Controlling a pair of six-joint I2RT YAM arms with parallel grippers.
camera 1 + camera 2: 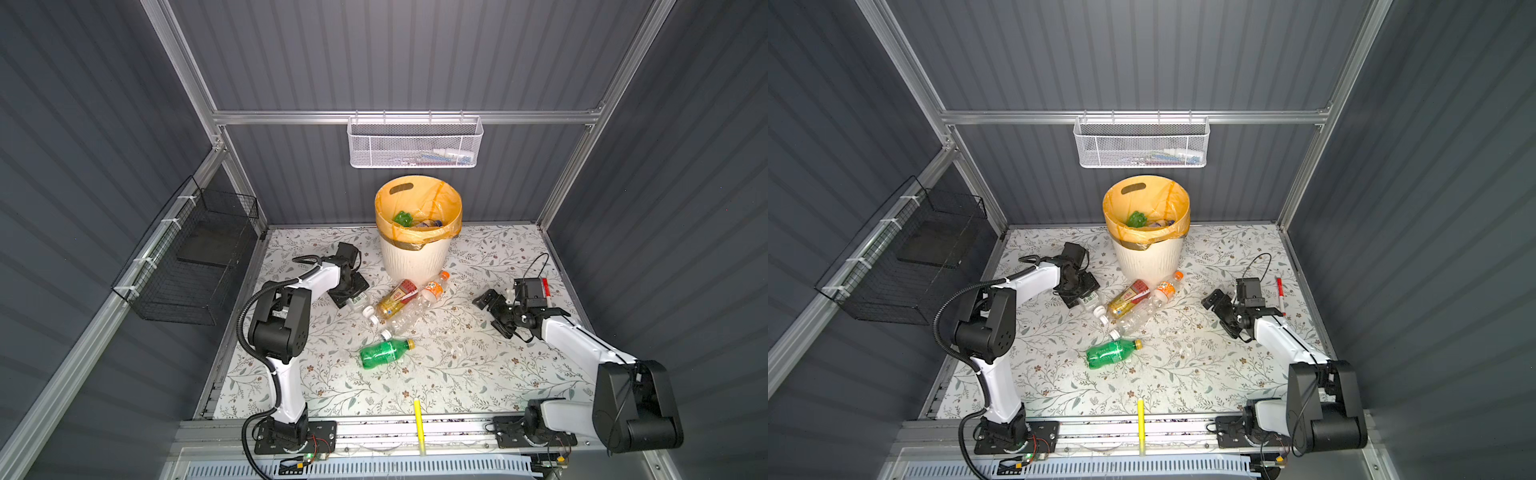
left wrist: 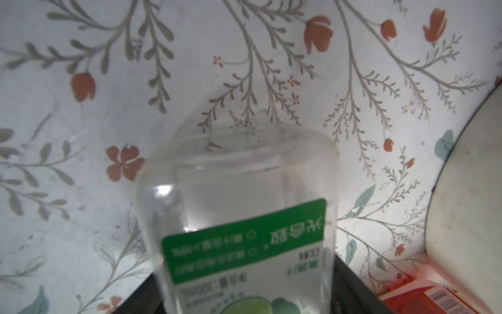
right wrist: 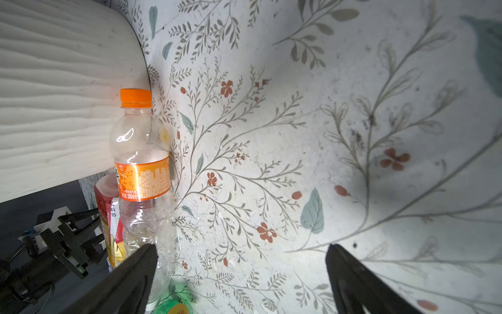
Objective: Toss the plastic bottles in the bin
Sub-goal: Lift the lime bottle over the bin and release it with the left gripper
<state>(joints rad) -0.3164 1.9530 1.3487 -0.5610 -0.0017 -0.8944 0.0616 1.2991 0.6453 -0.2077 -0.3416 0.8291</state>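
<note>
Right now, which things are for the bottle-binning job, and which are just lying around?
For the job: bin; green bottle; orange-capped bottle; red-label amber bottle; crushed clear bottle; green-label clear bottle.

Just lying about: yellow pen; red-and-white pen; white mesh basket; black wire basket.

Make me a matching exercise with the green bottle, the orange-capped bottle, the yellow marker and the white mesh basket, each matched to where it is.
1 green bottle
2 orange-capped bottle
3 yellow marker
4 white mesh basket

A hangs on the back rail
B crosses the table's front edge
C cap beside the bin's base
D lies frontmost of the bottles

Pairs: 1-D, 2-C, 3-B, 4-A
</note>
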